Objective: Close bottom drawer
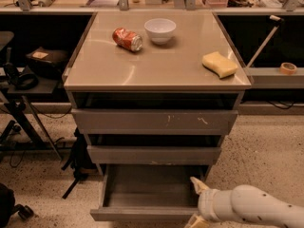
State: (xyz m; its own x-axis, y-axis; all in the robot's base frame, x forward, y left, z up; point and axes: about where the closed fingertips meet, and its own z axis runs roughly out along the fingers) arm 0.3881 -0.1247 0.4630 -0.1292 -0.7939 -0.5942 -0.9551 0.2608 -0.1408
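I have only one camera view, and it looks down at the front of the table (156, 65). The top is smooth beige and reflects some light. On it a red can (127, 38) lies on its side at the back left. A white bowl (160, 30) stands upright just beside the can, to its right. A yellow sponge (219, 64) lies near the right edge, well apart from both.

The floor (266, 146) is pale and speckled. At the left I see a black stand (26, 80) with dark equipment on it. At the right there is a low shelf with a roll of tape (287, 68), and a white rod (262, 41) leans above it. Behind the table is a long bench with mixed small things that I cannot identify.

Under the top are three grey drawers. The top drawer (154, 121) has white scratch marks on its front, and the middle drawer (154, 154) is plain. The bottom drawer (142, 214) is pulled far out toward me. It is a shallow grey box with a flat front and no handle, and I can see its bare inside.

The gripper (195, 203) is at the lower right, at the right front corner of the bottom drawer. Its two beige fingers (198, 185) are apart, one above and one at the lower edge of the view. The white arm (256, 208) enters from the right.

The can has white marks on the red, but I cannot read any writing.
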